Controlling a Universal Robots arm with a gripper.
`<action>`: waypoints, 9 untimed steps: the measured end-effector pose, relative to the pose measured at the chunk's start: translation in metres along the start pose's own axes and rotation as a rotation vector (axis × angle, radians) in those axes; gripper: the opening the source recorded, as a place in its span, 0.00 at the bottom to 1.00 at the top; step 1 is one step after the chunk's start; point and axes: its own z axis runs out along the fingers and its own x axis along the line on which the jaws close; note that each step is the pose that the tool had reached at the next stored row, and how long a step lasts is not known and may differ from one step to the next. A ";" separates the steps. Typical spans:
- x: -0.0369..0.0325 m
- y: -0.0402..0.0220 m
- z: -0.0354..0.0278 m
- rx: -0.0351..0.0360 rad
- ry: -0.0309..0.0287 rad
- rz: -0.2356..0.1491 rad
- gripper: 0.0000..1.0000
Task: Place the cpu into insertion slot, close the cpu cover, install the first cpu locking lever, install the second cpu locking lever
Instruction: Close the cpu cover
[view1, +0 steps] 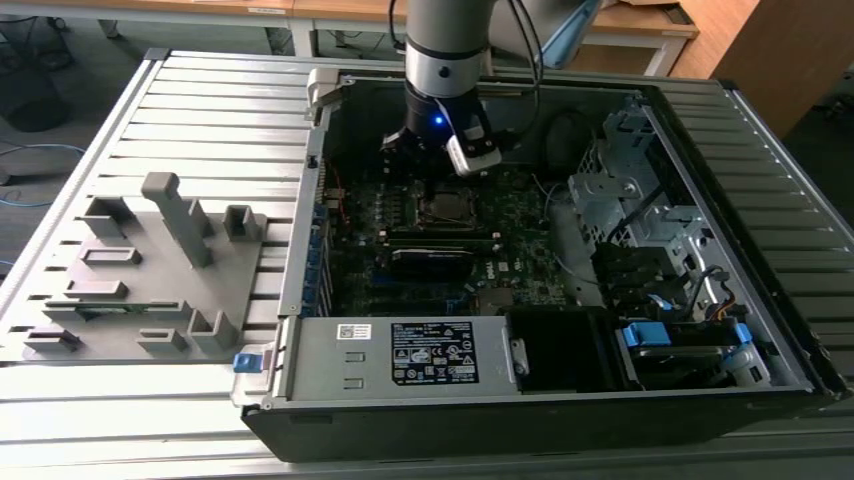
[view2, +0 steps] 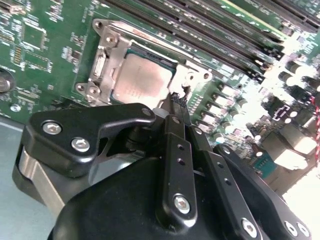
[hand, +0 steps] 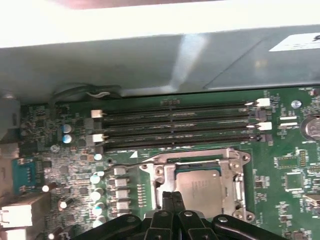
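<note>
an open computer case (view1: 534, 430) lies on a slatted metal table (view1: 200, 100). at the exterior view's left, well apart from the gripper, a grey plastic holder tray (view1: 147, 300) sits on the table. the robot arm (view1: 441, 50) hangs straight down into the case, above the green circuit board (view2: 45, 60).

in the second wrist view the gripper (view2: 176, 99) has its two black fingers pressed together in a narrow stance, with nothing visible between them. its tips sit right at one corner of the cover plate (view2: 107, 60); whether they touch it cannot be told.

the chip (view2: 140, 82) lies flat in the socket (view1: 445, 206), just beyond the fingertips. its dull silver top shows through the cut-out of the cover plate, which lies flat around it.

past the socket from the gripper run long black memory slots (hand: 175, 125). at the exterior view's right, well apart from the gripper, stands a metal drive cage (view1: 627, 180).
</note>
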 end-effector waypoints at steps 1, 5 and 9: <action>-0.0021 0.0002 0.0000 0.0000 0.0000 0.000 0.11; -0.0113 0.0010 0.0002 0.0000 0.0000 0.000 0.11; -0.0196 0.0018 0.0003 0.0000 0.0000 0.000 0.11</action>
